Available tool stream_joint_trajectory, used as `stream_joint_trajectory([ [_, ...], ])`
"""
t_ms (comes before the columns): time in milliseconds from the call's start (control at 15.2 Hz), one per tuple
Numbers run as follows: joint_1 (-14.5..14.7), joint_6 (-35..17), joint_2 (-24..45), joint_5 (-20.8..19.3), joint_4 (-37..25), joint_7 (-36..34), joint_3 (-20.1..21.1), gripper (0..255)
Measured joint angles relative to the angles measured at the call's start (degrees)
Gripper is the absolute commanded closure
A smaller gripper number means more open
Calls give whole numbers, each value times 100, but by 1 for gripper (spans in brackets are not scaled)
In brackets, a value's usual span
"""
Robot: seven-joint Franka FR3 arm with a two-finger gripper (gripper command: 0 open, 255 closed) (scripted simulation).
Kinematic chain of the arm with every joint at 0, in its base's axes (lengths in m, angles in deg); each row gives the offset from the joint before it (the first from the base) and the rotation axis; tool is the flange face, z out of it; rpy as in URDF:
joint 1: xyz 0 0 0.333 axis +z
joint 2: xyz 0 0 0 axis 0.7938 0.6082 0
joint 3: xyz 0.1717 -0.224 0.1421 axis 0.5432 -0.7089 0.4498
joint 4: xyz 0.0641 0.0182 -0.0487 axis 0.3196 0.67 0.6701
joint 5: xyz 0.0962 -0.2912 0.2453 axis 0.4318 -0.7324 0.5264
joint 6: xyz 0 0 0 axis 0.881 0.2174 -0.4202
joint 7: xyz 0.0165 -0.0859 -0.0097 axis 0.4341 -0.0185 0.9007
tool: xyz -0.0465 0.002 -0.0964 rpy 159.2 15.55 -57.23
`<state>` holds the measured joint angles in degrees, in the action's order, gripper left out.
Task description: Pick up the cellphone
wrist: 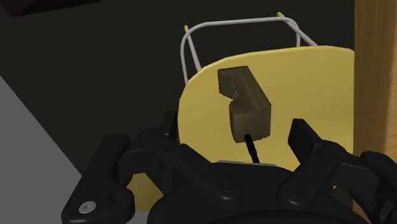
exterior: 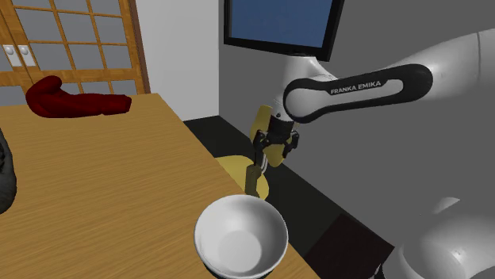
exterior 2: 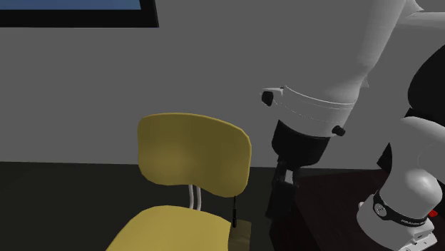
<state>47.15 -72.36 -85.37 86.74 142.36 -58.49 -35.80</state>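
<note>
Wrist view — gripper [wrist: 236, 122] spread wide (clasping nothing), cellphone [wrist: 247, 100] beyond, over yellow chair [wrist: 318, 89].

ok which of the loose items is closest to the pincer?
The olive-brown blocky cellphone with a black antenna, at the yellow chair seat right ahead of the open pincer. The white round bowl and dark red bundle sit away on the wooden table.
</note>
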Motion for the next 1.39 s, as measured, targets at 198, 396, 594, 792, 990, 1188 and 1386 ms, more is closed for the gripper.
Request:
stream_joint_trajectory([
  [198, -120, -301, 643, -81, -229, -734, 219, 0],
  [396, -204, -602, 1303, -222, -474, -1450, 390, 0],
  [594, -207, -847, 1527, -280, -421, -1676, 442, 0],
  [792, -215, -1071, 1646, -318, -309, -1714, 449, 0],
  [990, -212, -1255, 1726, -344, -201, -1745, 461, 255],
  [1188, -214, -1290, 1735, -349, -186, -1744, 460, 255],
  [1386, -215, -1291, 1735, -349, -187, -1742, 459, 255],
])
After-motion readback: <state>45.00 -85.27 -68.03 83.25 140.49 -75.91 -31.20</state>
